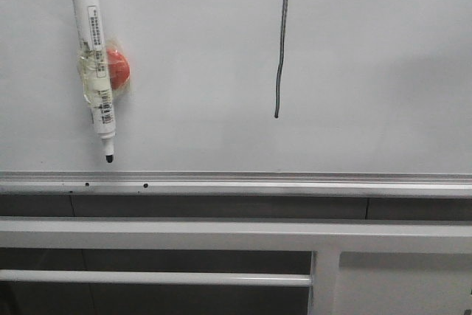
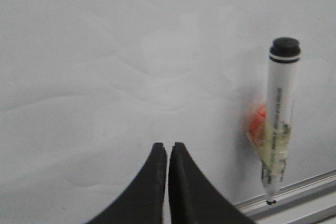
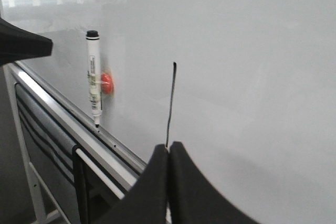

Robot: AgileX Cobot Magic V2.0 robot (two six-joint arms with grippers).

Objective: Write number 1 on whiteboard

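Note:
The whiteboard [image 1: 369,57] fills most of the front view. On it is the number 1 [image 1: 281,42], a thin black, slightly wavy, near-vertical stroke. No gripper shows in the front view. In the left wrist view my left gripper [image 2: 168,145] is shut on nothing, its tips close to the bare whiteboard [image 2: 105,66]. In the right wrist view my right gripper [image 3: 168,146] is shut and empty, its tips just under the lower end of the number 1 [image 3: 171,103].
A white-barrelled marker [image 1: 94,57] with an orange disc [image 1: 118,66] clings to the board at the left, tip down; it also shows as the marker [image 2: 278,124] and marker [image 3: 94,80]. Below run the silver frame edge [image 1: 236,178] and grey metal rails [image 1: 221,235].

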